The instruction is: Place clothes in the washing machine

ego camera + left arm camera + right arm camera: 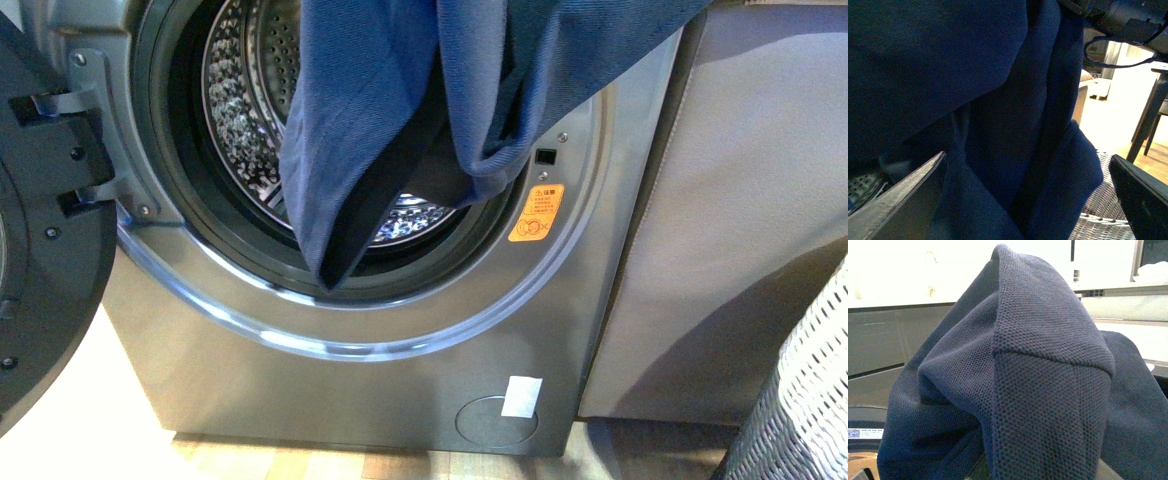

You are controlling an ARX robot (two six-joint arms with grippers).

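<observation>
- Your left pincer (1027, 156) stands spread wide, its fingers (903, 200) well apart and pinching nothing; the clothes (370, 120) hang just past them.
- Your right pincer is buried under the fabric in its own wrist view (weave fills about half of it), so I cannot tell whether it is spread or clamped.
- The clothes hang down in front of the washing machine (330, 370) porthole, their lowest tip over the black seal (240, 255) at the opening's lower edge.
- Another fold droops at the machine's right rim, just above its orange sticker (536, 213).
- The machine's door (40, 250) stands open on its left.
- The cabinet (720, 200) is just beside it on the right.
</observation>
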